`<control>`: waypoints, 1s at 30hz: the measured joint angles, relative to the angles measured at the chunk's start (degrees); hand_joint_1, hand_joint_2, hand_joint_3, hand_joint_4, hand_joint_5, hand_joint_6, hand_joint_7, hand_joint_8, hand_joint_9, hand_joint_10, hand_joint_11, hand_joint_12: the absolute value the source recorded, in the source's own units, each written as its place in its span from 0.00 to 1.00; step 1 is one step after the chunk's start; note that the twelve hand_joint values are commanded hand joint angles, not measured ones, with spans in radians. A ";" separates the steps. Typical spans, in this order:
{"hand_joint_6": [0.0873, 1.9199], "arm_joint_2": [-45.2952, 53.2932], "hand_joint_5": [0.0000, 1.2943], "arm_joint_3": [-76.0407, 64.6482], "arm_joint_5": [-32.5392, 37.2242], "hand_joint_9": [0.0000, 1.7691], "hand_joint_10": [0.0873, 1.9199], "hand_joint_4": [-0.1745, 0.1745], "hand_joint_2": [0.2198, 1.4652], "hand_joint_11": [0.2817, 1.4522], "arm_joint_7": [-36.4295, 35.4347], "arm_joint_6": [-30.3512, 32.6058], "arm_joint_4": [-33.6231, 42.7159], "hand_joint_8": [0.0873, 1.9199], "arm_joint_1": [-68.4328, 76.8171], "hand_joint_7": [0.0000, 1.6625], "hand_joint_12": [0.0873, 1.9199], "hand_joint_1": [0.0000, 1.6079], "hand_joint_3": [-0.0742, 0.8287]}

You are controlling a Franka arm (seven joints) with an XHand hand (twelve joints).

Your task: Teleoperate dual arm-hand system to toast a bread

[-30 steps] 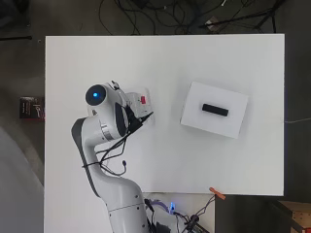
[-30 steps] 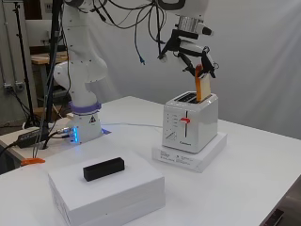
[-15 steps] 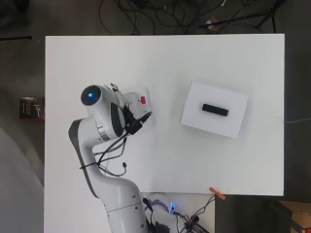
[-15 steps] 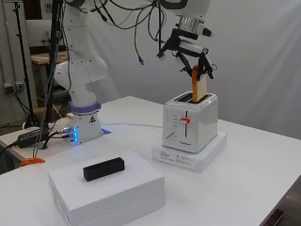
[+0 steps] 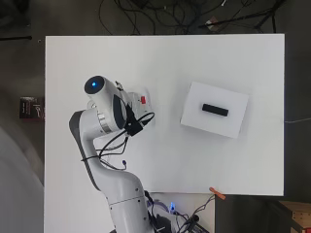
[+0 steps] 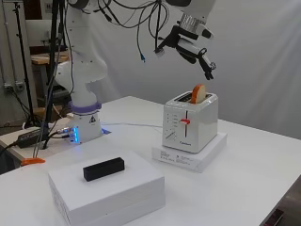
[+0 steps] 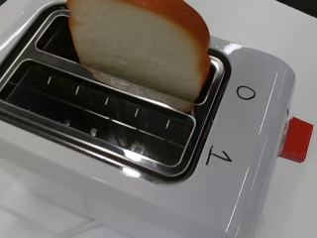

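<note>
Overhead, the white table carries a toaster holding bread; the hand hovers above, fingers relaxed, empty.

— Where's the bread slice?
— Standing in one toaster slot (the other holds nothing); the toaster sits on a flat box.
— The block?
— On another box, well apart.

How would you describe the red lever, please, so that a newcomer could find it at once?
Start at the white toaster standing on a flat white box on the table. A bread slice sticks up from one slot. The lever juts out of the vertical slit on the toaster's front face, and it is the only red part there.
</note>
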 joint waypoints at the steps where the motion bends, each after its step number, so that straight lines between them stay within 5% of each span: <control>1: 0.00 -0.87 0.33 -0.53 0.02 0.35 0.00 0.36 0.63 0.17 0.44 2.42 -1.67 0.00 -0.02 0.29 0.00 0.06 0.09; 5: 0.00 -2.49 0.28 -3.28 -0.51 0.34 0.00 0.33 0.66 0.17 3.44 14.07 -9.81 0.00 -0.45 0.28 0.00 0.06 0.10; 7: 0.00 -2.68 0.33 -5.92 -0.79 0.35 0.00 0.35 0.68 0.17 5.58 16.82 -11.75 0.00 -0.96 0.29 0.00 0.04 0.09; 15: 0.00 1.22 0.23 -18.25 2.47 0.23 0.00 0.28 0.70 0.11 6.42 20.67 -10.24 0.00 -3.04 0.19 0.00 0.00 0.09; 21: 0.00 7.68 0.25 -21.07 5.32 0.31 0.00 0.20 0.71 0.14 4.20 22.45 -11.35 0.00 -3.96 0.28 0.00 0.00 0.08; 30: 0.00 11.26 0.27 -20.10 5.66 0.39 0.00 0.21 0.68 0.18 1.11 25.11 -10.87 0.00 -3.88 0.34 0.00 0.03 0.08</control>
